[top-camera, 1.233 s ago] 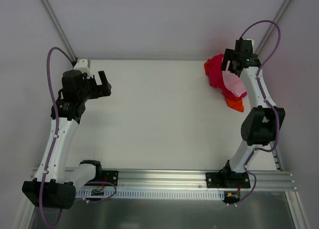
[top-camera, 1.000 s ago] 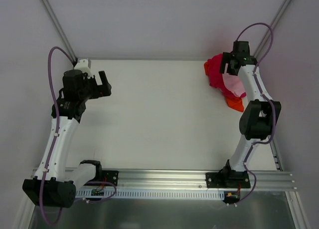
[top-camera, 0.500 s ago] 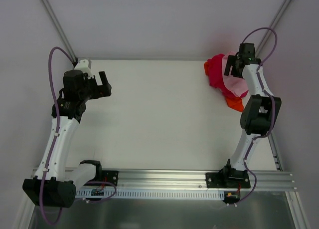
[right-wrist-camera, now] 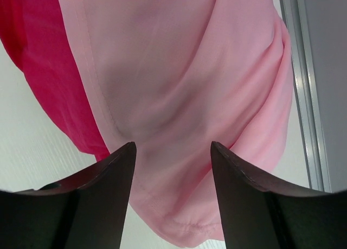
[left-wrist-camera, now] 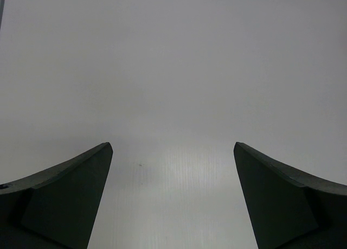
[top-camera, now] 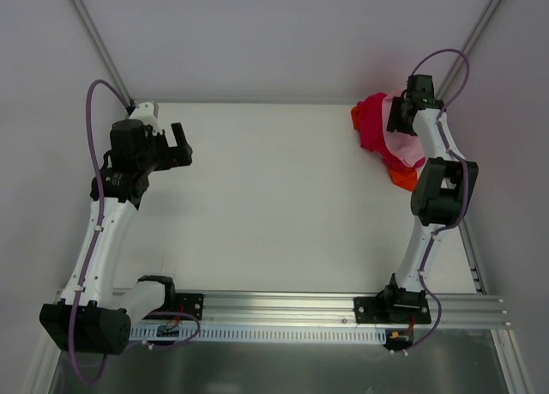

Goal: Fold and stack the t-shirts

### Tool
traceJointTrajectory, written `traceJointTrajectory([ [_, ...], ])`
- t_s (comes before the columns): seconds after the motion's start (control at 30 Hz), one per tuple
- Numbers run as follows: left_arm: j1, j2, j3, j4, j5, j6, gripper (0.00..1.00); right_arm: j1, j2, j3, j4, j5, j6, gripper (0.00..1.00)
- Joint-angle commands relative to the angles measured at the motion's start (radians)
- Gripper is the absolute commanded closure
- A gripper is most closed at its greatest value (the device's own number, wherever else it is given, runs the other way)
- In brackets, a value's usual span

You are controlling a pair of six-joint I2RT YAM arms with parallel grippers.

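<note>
Left gripper [top-camera: 178, 144] [left-wrist-camera: 172, 147]: jaws wide apart, nothing between them. It hovers over bare table [top-camera: 274, 205] [left-wrist-camera: 173, 53] at the far left, well apart from the shirts.

Shirts: one crumpled heap in the far right corner, none folded. Magenta shirt [top-camera: 371, 124] [right-wrist-camera: 32, 53] is on the left side of the heap. Pink shirt [top-camera: 410, 150] [right-wrist-camera: 184, 70] lies over it, towards the right edge. Orange shirt [top-camera: 405, 178] is underneath, poking out at the near side and the far left.

Right gripper [top-camera: 397, 118] [right-wrist-camera: 172, 146]: down on top of the heap, jaws partly apart and straddling a bulged fold of pink. Can't tell if the pads touch the cloth. Side rail [right-wrist-camera: 304, 86] is just right of the pink.
</note>
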Motion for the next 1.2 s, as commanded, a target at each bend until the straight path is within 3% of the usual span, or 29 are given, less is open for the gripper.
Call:
traceJointTrajectory([
  [0.0,0.010,-0.002,0.020,0.000,0.010,0.030,0.01,0.001,0.030,0.060,0.018,-0.014,-0.011,0.39],
  [0.27,0.010,-0.006,0.032,-0.028,-0.003,0.046,0.01,0.001,0.110,0.142,0.004,-0.014,-0.034,0.46],
  [0.33,0.010,-0.005,0.034,-0.032,-0.008,0.045,0.01,0.002,0.128,0.159,0.001,-0.002,-0.036,0.55],
  [0.37,0.010,-0.005,0.038,-0.043,-0.010,0.045,0.01,0.002,0.133,0.165,-0.007,0.007,-0.033,0.69],
  [0.47,0.010,-0.010,0.041,-0.052,-0.022,0.053,0.01,0.002,0.118,0.172,-0.011,0.024,-0.030,0.97],
  [0.5,0.010,-0.013,0.041,-0.054,-0.025,0.053,0.01,0.002,0.106,0.172,-0.007,0.044,-0.030,0.99],
  [0.77,0.010,-0.002,0.051,-0.044,0.024,0.066,0.01,0.018,-0.092,0.216,0.007,0.105,-0.062,0.99],
  [0.93,0.010,0.004,0.045,-0.026,0.076,0.073,0.01,0.021,-0.149,0.245,0.007,0.013,-0.115,0.86],
  [1.0,0.010,0.006,0.040,-0.021,0.084,0.070,0.01,0.019,-0.142,0.245,-0.008,0.039,-0.117,0.99],
  [1.13,0.010,0.006,0.032,-0.017,0.118,0.062,0.01,0.019,-0.134,0.215,-0.025,0.038,-0.112,0.98],
  [1.17,0.010,0.006,0.028,-0.012,0.119,0.059,0.01,0.019,-0.131,0.204,-0.013,0.036,-0.116,0.85],
])
